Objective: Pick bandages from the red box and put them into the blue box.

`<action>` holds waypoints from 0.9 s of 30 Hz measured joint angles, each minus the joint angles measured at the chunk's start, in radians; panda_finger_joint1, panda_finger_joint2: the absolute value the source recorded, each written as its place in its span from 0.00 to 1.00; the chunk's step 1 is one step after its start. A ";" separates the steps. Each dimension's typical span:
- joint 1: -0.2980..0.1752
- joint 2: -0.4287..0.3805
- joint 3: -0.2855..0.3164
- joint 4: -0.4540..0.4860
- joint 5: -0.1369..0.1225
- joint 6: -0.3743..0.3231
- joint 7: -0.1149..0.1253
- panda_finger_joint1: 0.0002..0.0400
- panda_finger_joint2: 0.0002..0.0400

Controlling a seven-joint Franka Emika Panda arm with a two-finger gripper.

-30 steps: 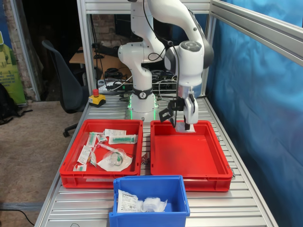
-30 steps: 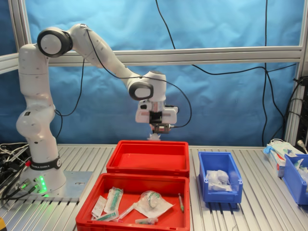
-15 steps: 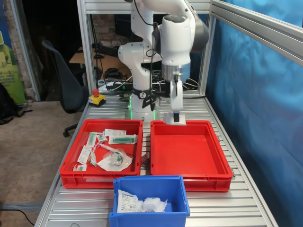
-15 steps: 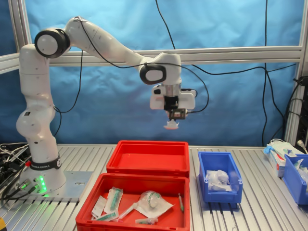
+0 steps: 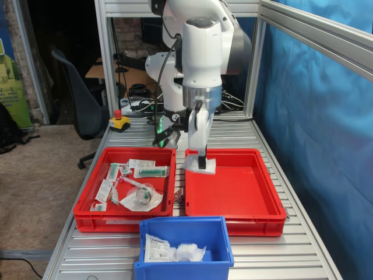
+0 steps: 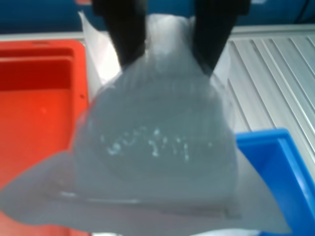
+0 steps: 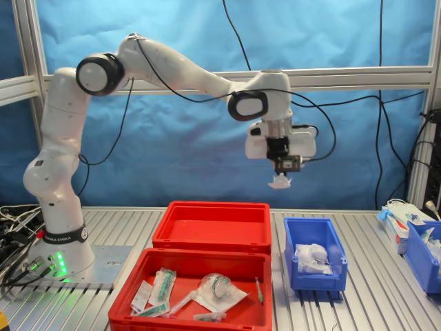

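One bandage (image 7: pixel 280 182) gripped in claw (image 7: pixel 282 175) | midair | arm-base label unreadable

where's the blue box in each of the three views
First exterior view: blue box at the bottom centre, nearest the camera.
Second exterior view: on the right, beside the red trays.
Wrist view: only a corner behind the held bandage.
Shared landmark: the empty red box.

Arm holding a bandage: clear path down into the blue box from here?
Probably yes. The gripper holds the bandage high above the table, the blue box is open-topped, and nothing stands between them; it isn't over the box yet.
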 joint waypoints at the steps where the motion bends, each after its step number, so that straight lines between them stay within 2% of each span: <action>1: 0.000 0.030 -0.008 0.030 0.000 -0.001 0.000 0.13 0.13; 17: -0.015 0.265 -0.057 0.275 0.000 -0.005 0.000 0.13 0.13; 27: -0.035 0.342 -0.093 0.361 0.000 -0.005 0.000 0.13 0.13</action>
